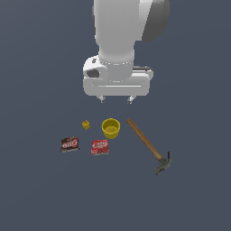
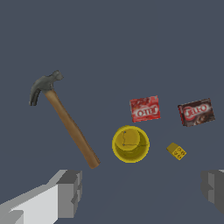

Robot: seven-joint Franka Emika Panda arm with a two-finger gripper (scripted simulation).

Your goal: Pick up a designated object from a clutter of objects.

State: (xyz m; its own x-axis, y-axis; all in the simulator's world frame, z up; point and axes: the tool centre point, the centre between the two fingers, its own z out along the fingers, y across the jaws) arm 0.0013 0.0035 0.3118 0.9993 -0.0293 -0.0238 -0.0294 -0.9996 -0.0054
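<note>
The gripper [image 1: 117, 99] hangs upper centre, jaws wide open and empty. The dark-brown box [image 1: 70, 144] lies lower left on the desk [image 1: 36, 194], beside the red box [image 1: 99, 146].

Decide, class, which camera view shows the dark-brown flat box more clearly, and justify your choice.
The wrist view: the dark-brown flat box appears larger there, with its red-and-white label sharper. In the exterior view the dark-brown flat box is small and its label blurred, though its place at that view's left end of the clutter shows.
</note>
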